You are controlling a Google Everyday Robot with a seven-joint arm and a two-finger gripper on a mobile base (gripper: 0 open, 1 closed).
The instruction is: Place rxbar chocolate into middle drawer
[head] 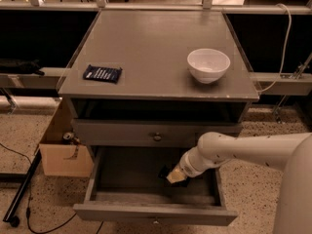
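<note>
The end effector (169, 174) is seen inside the open middle drawer (146, 212); whether it is open or closed cannot be told. A dark-wrapped bar (102, 73) is seen on the tabletop (151, 43).

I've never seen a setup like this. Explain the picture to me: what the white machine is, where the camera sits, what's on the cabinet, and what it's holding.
The thick white arm coming in from the right is the robot's only arm. Its gripper, the tan tip, is down inside the open middle drawer of a grey cabinet. There is one picture, looking down at the cabinet's front from above. Where the camera is mounted is not known. On the cabinet top lie a white bowl and a dark-wrapped snack bar with white lettering. The upper drawer is shut. A small dark thing shows at the gripper, but whether it is held cannot be told.
</note>
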